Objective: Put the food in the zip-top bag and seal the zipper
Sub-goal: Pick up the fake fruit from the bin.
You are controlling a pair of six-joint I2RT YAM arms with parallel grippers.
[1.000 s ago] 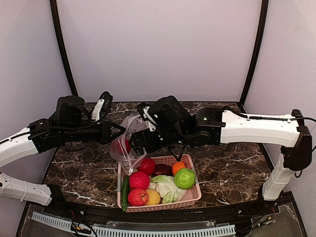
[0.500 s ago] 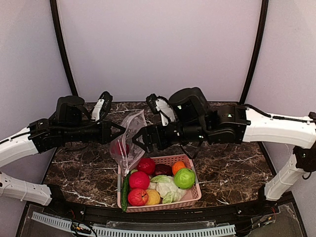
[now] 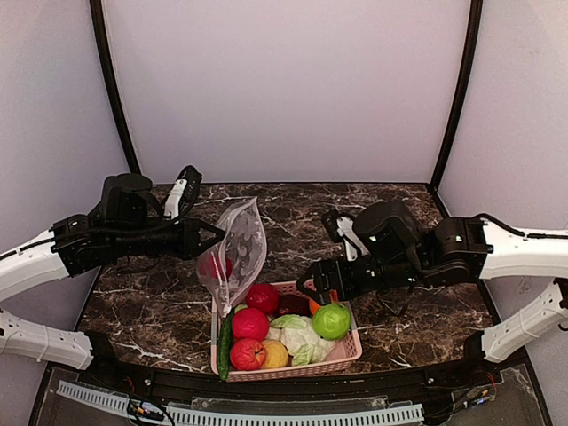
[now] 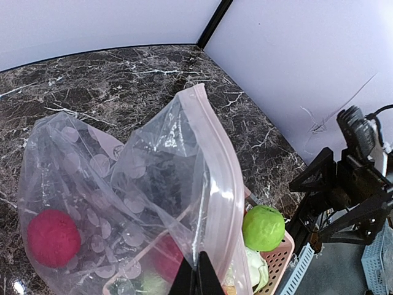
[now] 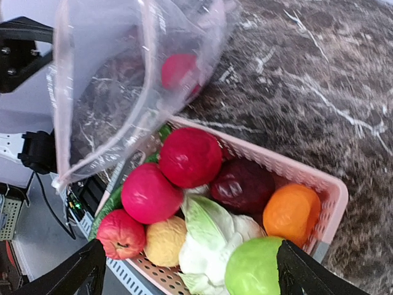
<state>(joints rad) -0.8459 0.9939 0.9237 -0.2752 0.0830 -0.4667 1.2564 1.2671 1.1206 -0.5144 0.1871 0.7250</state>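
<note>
Bag (image 3: 240, 247), clamped by left pincer (image 4: 195, 279), holds red ball (image 4: 54, 236); basket (image 3: 348, 350) holds other food (image 3: 331, 320); right pincer (image 3: 312, 288) apart.

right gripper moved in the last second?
Yes. The right gripper has pulled right and toward the arm bases, away from the bag, and now hangs open over the basket's far rim.

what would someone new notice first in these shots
The clear zip-top bag hangs above the left middle of the table. The shut left fingers pinch it at its mouth edge, and one red ball sits inside. Next comes the pink basket at the near edge, heaped with bright toy food, with the right fingers spread wide open just above it.
</note>
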